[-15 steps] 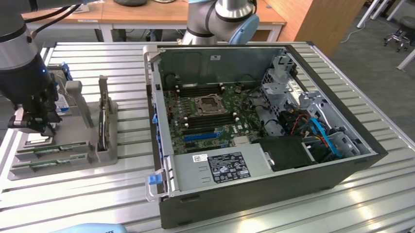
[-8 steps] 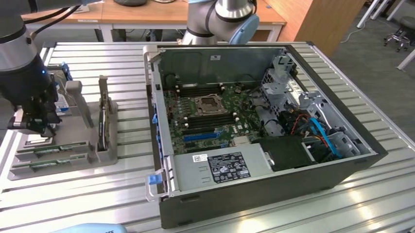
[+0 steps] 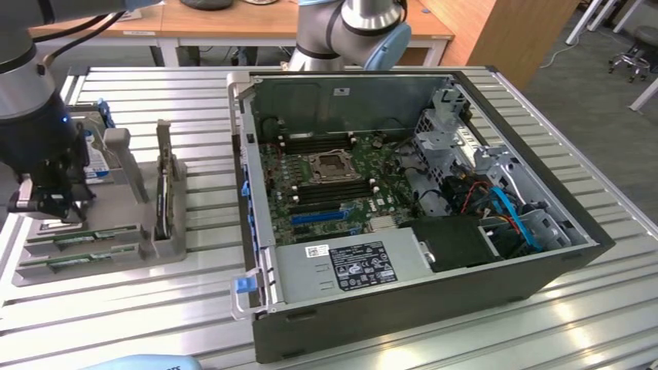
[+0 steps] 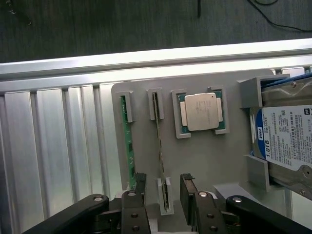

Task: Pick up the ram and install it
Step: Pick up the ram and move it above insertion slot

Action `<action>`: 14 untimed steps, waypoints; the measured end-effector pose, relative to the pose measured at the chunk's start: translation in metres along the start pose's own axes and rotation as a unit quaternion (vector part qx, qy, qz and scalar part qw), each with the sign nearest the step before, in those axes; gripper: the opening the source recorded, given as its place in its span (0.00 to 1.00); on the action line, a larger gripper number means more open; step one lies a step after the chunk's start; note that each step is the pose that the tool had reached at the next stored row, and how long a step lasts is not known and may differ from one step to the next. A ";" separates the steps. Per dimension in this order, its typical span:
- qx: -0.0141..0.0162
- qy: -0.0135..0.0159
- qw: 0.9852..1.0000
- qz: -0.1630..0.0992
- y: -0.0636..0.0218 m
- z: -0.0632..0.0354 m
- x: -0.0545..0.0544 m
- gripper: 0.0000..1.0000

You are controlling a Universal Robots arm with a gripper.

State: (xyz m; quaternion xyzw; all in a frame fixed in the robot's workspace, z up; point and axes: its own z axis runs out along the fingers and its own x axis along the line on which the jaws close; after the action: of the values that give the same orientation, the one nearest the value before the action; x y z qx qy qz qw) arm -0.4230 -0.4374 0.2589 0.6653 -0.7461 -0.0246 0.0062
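Observation:
Two rams stand on edge in slots of a grey holder tray (image 4: 209, 161). One ram (image 4: 158, 141), thin and green, runs between my fingers; the other ram (image 4: 128, 146) lies parallel beside it. My gripper (image 4: 164, 192) is open, with one black finger (image 4: 140, 187) on each side of the nearer stick's end, not touching it. In the exterior view my gripper (image 3: 46, 206) hangs low over the tray at the exterior view's left, just above the two rams (image 3: 88, 237).
A square silver processor (image 4: 201, 112) and a hard drive (image 4: 287, 141) with a blue-white label sit in the same tray. The open computer case (image 3: 535, 270) fills the middle of the slatted metal table (image 3: 134, 324), its motherboard (image 3: 319, 193) exposed. A second arm (image 3: 350, 31) stands behind the case.

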 end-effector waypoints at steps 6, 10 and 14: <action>0.000 0.000 1.000 -0.001 0.0000 -0.0001 0.007 0.41; 0.000 0.000 1.000 -0.002 0.0001 -0.0002 0.013 0.41; 0.000 0.000 1.000 -0.004 0.0002 -0.0002 0.017 0.41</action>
State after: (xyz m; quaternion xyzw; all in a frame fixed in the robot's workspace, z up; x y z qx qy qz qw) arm -0.4251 -0.4539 0.2587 0.6685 -0.7433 -0.0246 0.0063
